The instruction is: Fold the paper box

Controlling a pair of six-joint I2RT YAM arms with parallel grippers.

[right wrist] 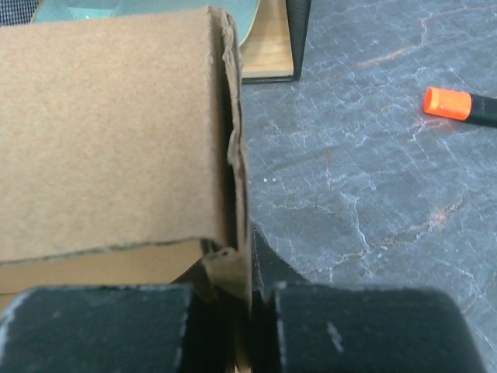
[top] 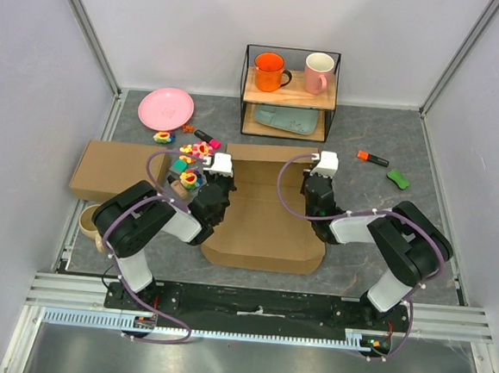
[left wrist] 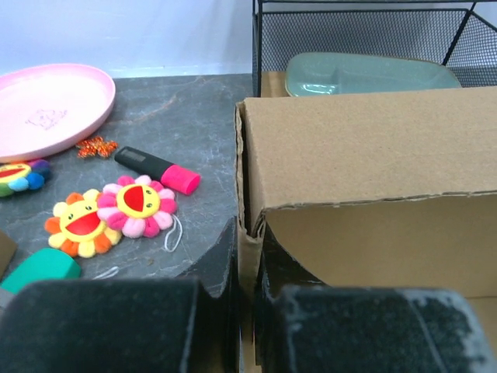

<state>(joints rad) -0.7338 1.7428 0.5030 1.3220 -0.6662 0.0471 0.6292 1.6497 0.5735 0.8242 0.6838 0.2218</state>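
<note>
Clamping the paper box (top: 264,218) from both sides, mid-counter (top: 375,132), just in front of the wire rack (top: 291,95). Left hand (top: 221,183) shut tight on the box's left side wall near the far corner. Seen edge-on from the left wrist, with fingers (left wrist: 222,268) pressed against either face of the cardboard. Right hand (top: 317,188) pinched the same way on the right side wall, also at the far end. Confirmed from the right wrist, with the wall sandwiched between the dark fingertips.

Seeing the far panel upright and facing the arms, both side walls raised, the floor flat on the counter, and the near edge low toward the bases. Open on top.

Noting a second cardboard box (top: 117,169), closed, lying left of the paper box and apart from it. Plush flowers (left wrist: 140,203) and a pink highlighter (left wrist: 158,169) scattered on the counter just left of the clamped corner. Spotting a pink plate (top: 166,108) at far left and an orange marker (right wrist: 458,105) off to the right, not touching the box.

Up on the rack: orange mug (top: 270,71) and pink mug (top: 318,72) on the top shelf, teal tray (left wrist: 365,74) on the lower shelf, directly behind the far panel.
</note>
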